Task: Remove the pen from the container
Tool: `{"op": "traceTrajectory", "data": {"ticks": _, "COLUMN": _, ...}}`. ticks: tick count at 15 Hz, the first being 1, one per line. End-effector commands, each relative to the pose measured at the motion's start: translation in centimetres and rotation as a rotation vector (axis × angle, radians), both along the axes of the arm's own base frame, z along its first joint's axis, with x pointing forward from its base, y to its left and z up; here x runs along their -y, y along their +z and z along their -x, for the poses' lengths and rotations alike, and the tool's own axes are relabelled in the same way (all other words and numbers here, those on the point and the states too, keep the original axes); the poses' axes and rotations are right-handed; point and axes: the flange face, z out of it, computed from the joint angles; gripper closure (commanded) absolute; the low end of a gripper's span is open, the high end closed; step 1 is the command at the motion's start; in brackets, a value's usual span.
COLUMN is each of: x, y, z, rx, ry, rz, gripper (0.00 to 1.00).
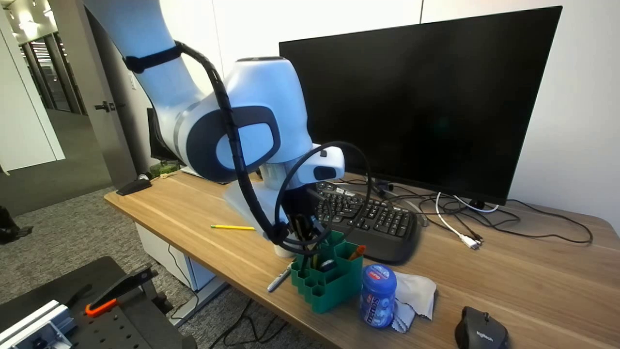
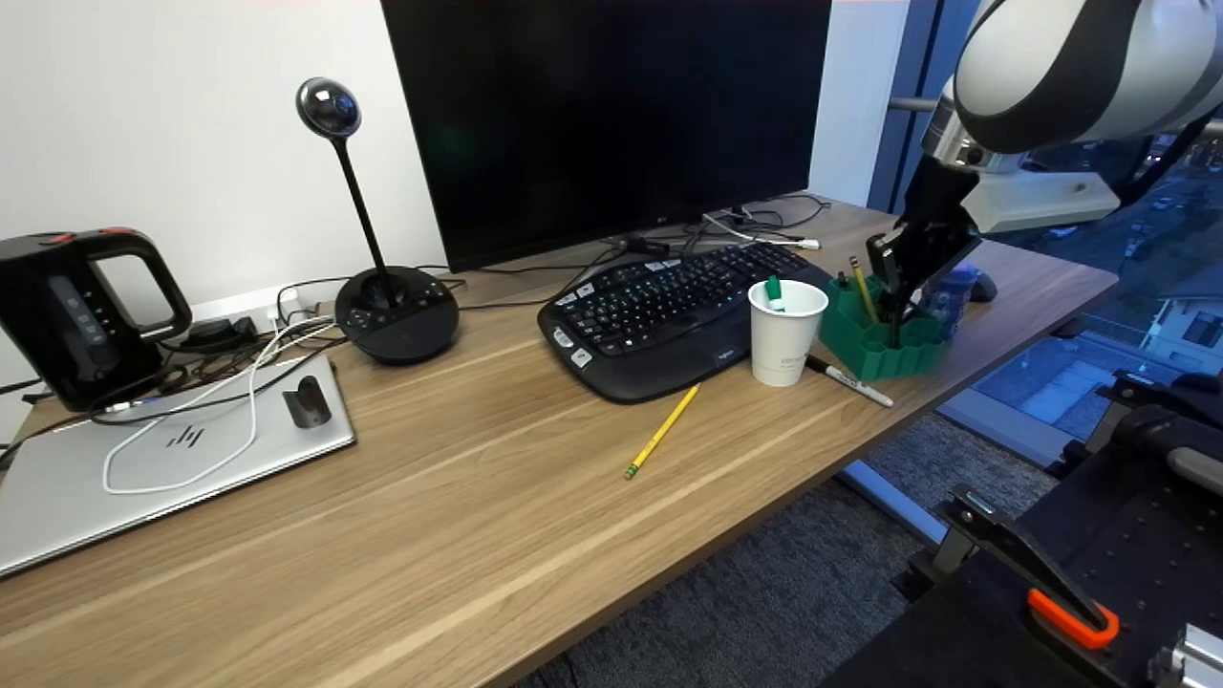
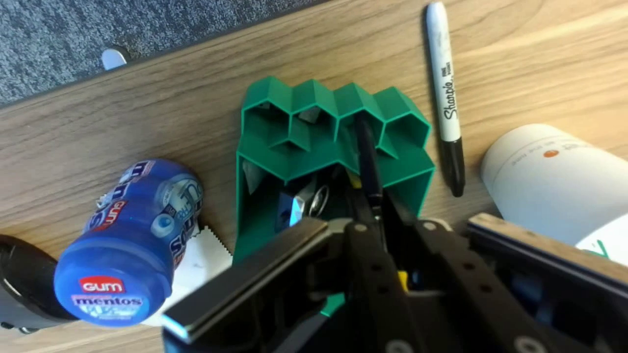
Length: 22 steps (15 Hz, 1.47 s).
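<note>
The green organiser stands near the desk's front edge in both exterior views [image 1: 334, 293] [image 2: 889, 363] and in the wrist view [image 3: 319, 152]. The dark pen [image 3: 369, 157] stands tilted in one of its small front cells, its lower end hidden inside; it also shows in an exterior view [image 2: 895, 330]. My gripper [image 3: 378, 201] points down over the organiser, its fingers close together on either side of the pen's upper part. It appears shut on the pen. The gripper also shows in both exterior views [image 1: 305, 232] [image 2: 898, 272].
A yellow pencil [image 2: 863, 289] and an orange-tipped pen [image 1: 358, 252] stand in the organiser. A Sharpie marker [image 3: 445, 88] and white cup [image 3: 549, 181] are beside it. A blue gum bottle [image 1: 379, 295] stands close on the opposite side. The keyboard [image 2: 669, 325] is behind.
</note>
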Motion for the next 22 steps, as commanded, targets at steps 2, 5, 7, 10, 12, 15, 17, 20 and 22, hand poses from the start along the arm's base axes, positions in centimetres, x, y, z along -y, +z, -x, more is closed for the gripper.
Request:
{"op": "traceTrajectory", "data": {"ticks": 2, "x": -0.6, "y": 4.3, "z": 1.9, "rx": 0.050, "ry": 0.051, "rz": 0.022, "gripper": 0.97}}
{"op": "traceTrajectory", "data": {"ticks": 5, "x": -2.6, "y": 6.2, "z": 3.4, "rx": 0.059, "ry": 0.126, "rz": 0.018, "gripper": 0.97}}
{"op": "traceTrajectory", "data": {"ticks": 7, "x": -5.0, "y": 5.9, "z": 4.1, "rx": 0.053, "ry": 0.201, "rz": 0.024, "gripper": 0.97}}
{"op": "traceTrajectory", "data": {"ticks": 10, "x": -7.5, "y": 3.8, "z": 4.9, "rx": 0.065, "ry": 0.330, "rz": 0.090, "gripper": 0.97}}
{"op": "traceTrajectory", "data": {"ticks": 12, "x": -8.7, "y": 2.4, "z": 5.1, "rx": 0.089, "ry": 0.440, "rz": 0.164, "gripper": 0.97}}
{"op": "traceTrajectory", "data": {"ticks": 15, "x": -9.1, "y": 0.3, "z": 5.0, "rx": 0.116, "ry": 0.567, "rz": 0.274, "gripper": 0.97}}
{"op": "traceTrajectory", "data": {"ticks": 17, "x": -10.4, "y": -1.1, "z": 6.7, "rx": 0.140, "ry": 0.636, "rz": 0.306, "gripper": 0.97}}
{"op": "traceTrajectory", "data": {"ticks": 20, "x": -13.4, "y": -3.0, "z": 9.9, "rx": 0.145, "ry": 0.723, "rz": 0.272, "gripper": 0.97}}
{"op": "traceTrajectory", "data": {"ticks": 22, "x": -15.5, "y": -3.9, "z": 11.9, "rx": 0.162, "ry": 0.784, "rz": 0.229, "gripper": 0.97}}
